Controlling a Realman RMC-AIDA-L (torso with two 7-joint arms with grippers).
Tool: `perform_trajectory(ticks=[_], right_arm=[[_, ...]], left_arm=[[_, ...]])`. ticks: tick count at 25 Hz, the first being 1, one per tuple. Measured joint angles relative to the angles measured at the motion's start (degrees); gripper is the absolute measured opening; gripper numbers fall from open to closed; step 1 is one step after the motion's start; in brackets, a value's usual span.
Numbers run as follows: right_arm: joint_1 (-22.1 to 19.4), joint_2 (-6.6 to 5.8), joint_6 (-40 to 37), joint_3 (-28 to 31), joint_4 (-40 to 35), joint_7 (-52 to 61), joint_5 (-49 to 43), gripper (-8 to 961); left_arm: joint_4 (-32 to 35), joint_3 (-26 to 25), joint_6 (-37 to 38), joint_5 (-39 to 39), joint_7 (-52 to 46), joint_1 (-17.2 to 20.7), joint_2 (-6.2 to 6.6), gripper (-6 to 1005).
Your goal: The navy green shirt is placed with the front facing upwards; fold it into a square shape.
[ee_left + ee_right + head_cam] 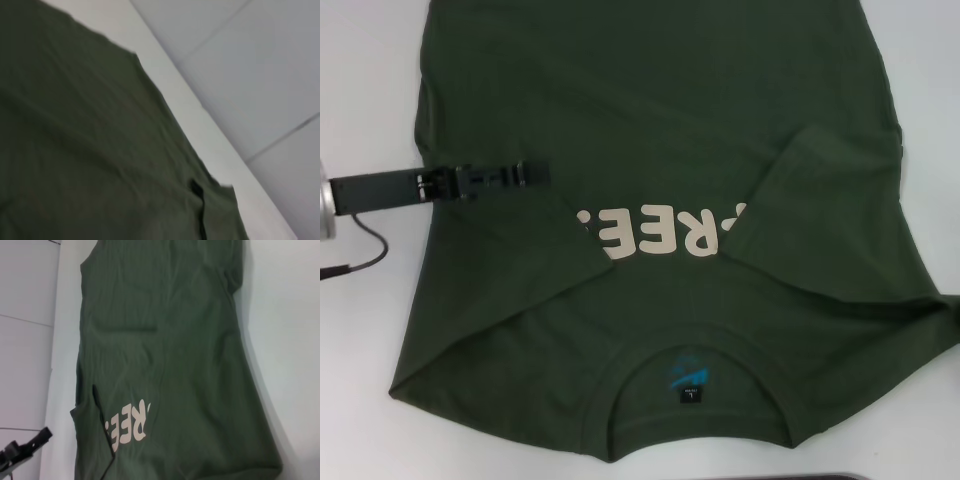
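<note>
I see the navy green shirt (660, 150) spread flat on the white counter (360, 90), front up. Collar (700, 385) at the near edge toward the robot, hem running off the far side, so long axis is near-to-far. Cream letters (655, 232) read upside down from the head view. Both sleeves are folded in over the chest, each covering part of the lettering. Small blue print and black tag (692, 394) sit inside the collar.

Left pincer (535, 176) reaches in from the robot's left, low over the folded left sleeve, tips pointing toward shirt centre, just left of the letters. Fingers are wide open, nothing held as far as I can tell; whether they touch the fabric I can't say.

Right wrist view shows the shirt lengthwise. Right pincer only just visible at the right edge of the head view.
</note>
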Motion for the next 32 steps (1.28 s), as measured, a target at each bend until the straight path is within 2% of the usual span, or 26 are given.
perform_trajectory(ticks=[1, 6, 15, 32], right_arm=[[0.04, 0.04, 0.11, 0.00, 0.00, -0.06, 0.01, 77], [0.20, 0.28, 0.57, 0.00, 0.00, -0.27, 0.09, 78], [0.45, 0.66, 0.79, 0.00, 0.09, -1.02, 0.10, 78], [1.17, 0.35, 0.58, -0.01, 0.09, -1.59, 0.09, 73]], left_arm=[[0.78, -0.09, 1.40, 2.08, -1.94, 0.00, 0.52, 875], [3.09, -0.53, 5.65, 7.85, -6.39, 0.46, 1.55, 875], [4.98, -3.76, 11.32, 14.64, -8.10, 1.02, 2.55, 874], [7.45, -7.31, 13.43, 25.80, -9.54, 1.17, 3.38, 851]])
